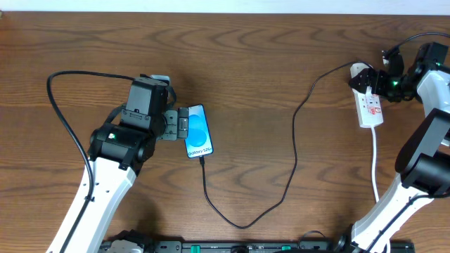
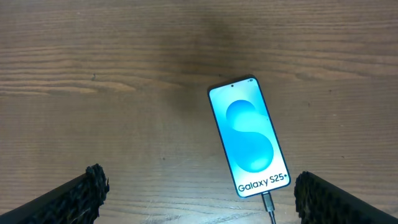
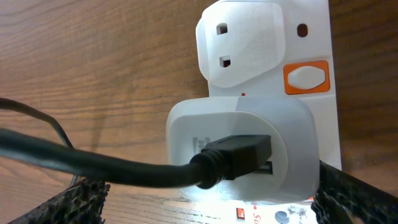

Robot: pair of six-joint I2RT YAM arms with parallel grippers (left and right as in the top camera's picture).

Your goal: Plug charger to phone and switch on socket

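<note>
While the phone lies on the wood-grain table, left pincer and right pincer gape empty.

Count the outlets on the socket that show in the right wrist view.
2. An empty outlet at the top of the picture; below it, one covered by a white adapter with the charger plugged in. Others may lie outside the frame.

The phone lies left of centre on the desk, the socket well apart at the right; the charger runs between them, plugged into both.
</note>
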